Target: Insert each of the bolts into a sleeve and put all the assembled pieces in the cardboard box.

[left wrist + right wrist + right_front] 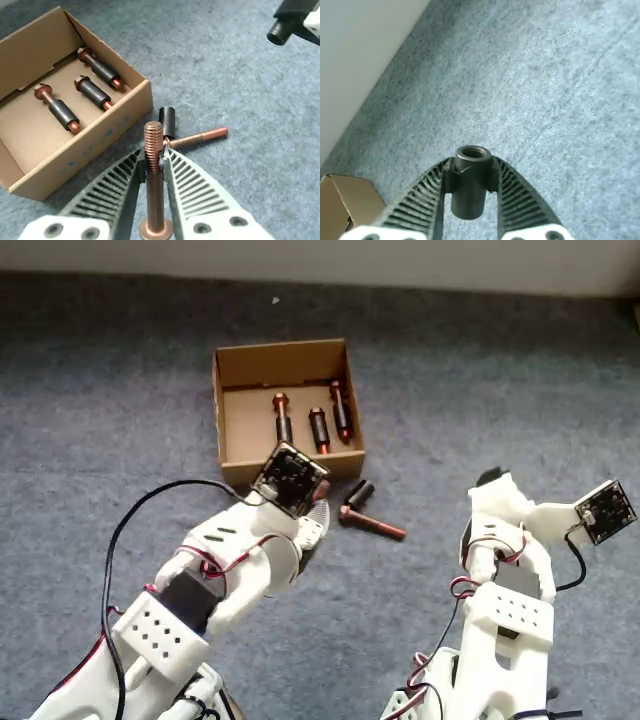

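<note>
The cardboard box [230, 405] holds three assembled bolt-and-sleeve pieces [318, 427] lying side by side [93, 91]. My left gripper [152, 154] hovers just in front of the box's near wall [75, 150] and is shut on a copper bolt [154, 185], threaded end pointing outward. A loose black sleeve [167, 121] and a loose copper bolt [197, 137] [372, 524] lie together on the carpet beside the box. My right gripper [471, 167], off to the right [490, 480], is shut on a black sleeve [470, 192] with its bore visible to the camera.
Grey carpet covers the whole work area. A pale wall [355, 60] runs along the far edge. The box corner [342, 202] appears beside the right gripper. Open carpet lies between the two arms and right of the box.
</note>
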You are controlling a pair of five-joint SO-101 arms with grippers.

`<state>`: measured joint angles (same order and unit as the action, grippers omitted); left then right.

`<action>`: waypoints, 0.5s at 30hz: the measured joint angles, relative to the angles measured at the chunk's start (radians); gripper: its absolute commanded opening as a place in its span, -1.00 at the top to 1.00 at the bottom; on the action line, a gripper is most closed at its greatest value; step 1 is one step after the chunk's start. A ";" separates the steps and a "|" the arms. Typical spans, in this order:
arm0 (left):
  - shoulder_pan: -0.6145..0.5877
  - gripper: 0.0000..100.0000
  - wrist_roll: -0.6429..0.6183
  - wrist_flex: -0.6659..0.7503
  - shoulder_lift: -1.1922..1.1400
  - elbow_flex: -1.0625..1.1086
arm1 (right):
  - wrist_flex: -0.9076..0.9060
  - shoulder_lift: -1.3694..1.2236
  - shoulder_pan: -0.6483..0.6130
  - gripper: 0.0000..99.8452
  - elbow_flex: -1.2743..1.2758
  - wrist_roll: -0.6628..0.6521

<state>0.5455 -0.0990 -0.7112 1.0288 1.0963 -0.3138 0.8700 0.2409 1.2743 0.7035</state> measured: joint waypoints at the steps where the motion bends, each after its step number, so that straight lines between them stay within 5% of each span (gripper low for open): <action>1: -0.021 0.99 -0.014 0.015 0.040 0.025 | 0.000 0.000 0.000 0.99 0.000 0.000; 9: -0.276 0.99 -0.170 0.081 0.216 0.141 | 0.000 0.000 0.000 0.99 0.000 0.000; 15: -0.324 0.99 -0.176 0.083 0.227 0.160 | 0.000 0.000 0.000 0.99 0.000 0.000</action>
<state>0.2217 -0.2754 -0.6283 1.2559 1.2559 -0.3138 0.8700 0.2409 1.2743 0.7035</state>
